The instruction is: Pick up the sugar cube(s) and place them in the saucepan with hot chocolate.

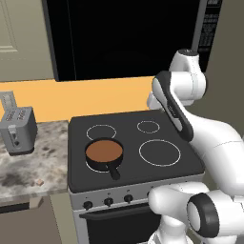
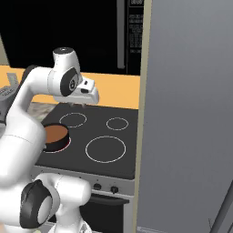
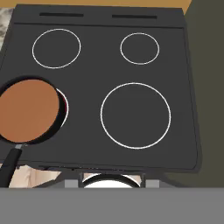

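You're going after the tiny pale beige cube (image 1: 40, 182) on the speckled counter (image 1: 33, 162): likely light, rigid, crumbly. Pinch opposite flat faces gently. Can't tell the gripper's jaw state.

stove top (image 1: 133, 164): saucepan (image 1: 104, 152) on front-left burner | counter (image 1: 28, 164): toaster (image 1: 18, 129), sugar cube (image 1: 40, 182) near front edge

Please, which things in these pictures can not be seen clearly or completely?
- Sugar cube: left base view, too small to show shape.
- Saucepan: right base view, left half hidden by the arm.
- Saucepan handle: hand view, cut by the edge.
- Toaster: left base view, cut by the left edge.
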{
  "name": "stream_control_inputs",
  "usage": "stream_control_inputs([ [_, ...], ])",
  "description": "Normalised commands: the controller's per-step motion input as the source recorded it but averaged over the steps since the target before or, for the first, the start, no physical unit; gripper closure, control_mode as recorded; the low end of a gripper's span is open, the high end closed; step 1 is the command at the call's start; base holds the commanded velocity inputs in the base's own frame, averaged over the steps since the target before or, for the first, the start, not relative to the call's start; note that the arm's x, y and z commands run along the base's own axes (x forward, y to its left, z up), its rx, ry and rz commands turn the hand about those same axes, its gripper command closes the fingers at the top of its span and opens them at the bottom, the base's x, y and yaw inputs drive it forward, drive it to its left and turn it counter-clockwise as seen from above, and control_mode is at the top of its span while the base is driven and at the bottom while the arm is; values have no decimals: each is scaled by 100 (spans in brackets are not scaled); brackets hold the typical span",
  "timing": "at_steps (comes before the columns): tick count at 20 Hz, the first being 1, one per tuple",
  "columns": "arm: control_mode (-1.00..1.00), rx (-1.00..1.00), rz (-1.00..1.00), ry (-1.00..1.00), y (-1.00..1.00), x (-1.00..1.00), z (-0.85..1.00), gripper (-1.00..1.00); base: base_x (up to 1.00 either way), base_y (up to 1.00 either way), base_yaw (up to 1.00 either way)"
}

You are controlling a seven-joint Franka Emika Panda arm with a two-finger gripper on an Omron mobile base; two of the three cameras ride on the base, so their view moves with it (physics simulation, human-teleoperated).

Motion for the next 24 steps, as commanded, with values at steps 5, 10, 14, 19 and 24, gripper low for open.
stream_control_inputs([
  [5,-100,0,0,2,0,-11,-4,-100,0,0,0],
  [10,-100,0,0,5,20,-58,-15,-100,0,0,0],
  [14,-100,0,0,1,67,-66,-15,-100,0,0,0],
  [19,-100,-1,0,0,90,-56,-4,-100,0,0,0],
  [24,-100,-5,2,0,100,-45,-4,-100,0,0,0],
])
